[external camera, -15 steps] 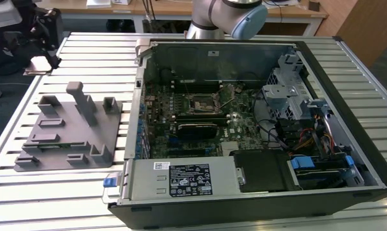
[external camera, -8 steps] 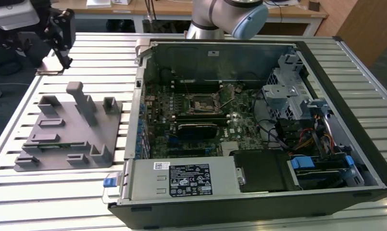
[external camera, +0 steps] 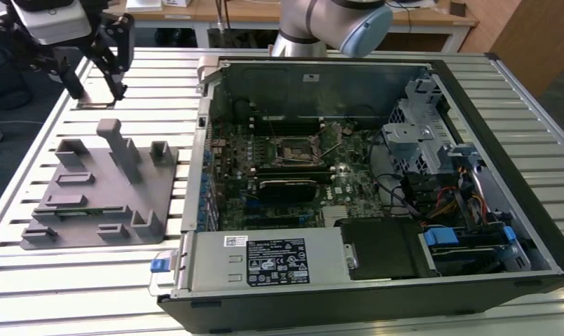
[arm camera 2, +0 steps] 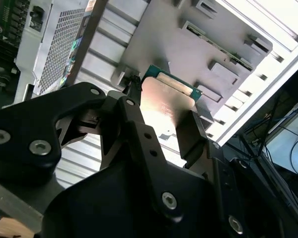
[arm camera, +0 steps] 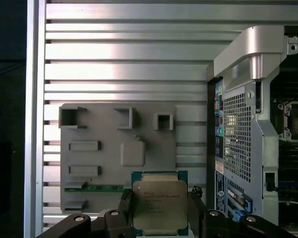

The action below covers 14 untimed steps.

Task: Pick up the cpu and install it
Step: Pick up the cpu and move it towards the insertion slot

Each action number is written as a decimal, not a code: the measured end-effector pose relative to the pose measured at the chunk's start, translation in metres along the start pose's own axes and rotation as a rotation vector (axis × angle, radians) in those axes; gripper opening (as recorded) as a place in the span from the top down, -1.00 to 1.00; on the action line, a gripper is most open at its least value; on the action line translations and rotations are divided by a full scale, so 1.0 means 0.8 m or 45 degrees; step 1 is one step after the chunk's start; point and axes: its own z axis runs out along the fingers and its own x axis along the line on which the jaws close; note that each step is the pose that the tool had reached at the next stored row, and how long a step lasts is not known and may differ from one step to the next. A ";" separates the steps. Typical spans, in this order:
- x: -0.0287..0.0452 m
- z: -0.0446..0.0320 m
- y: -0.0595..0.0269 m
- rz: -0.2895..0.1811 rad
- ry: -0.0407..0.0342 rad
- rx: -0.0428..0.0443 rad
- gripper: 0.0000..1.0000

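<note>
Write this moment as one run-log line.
gripper: shut on cpu | location: outside computer case, near grey fixture | install: not done

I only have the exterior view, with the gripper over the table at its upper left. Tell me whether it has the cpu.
Observer: It does. In both wrist views the gripper is shut on the cpu.
Operator: Say how it's gripped.
Observer: One finger presses on each of two opposite edges, with the chip flat between them.
Operator: Tell me which face shows.
Observer: In the first wrist view its pale metal top faces the camera, and the grey fixture lies beyond it.
</note>
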 end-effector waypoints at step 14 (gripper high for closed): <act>-0.0573 0.0007 0.001 0.000 0.0001 0.000 -0.05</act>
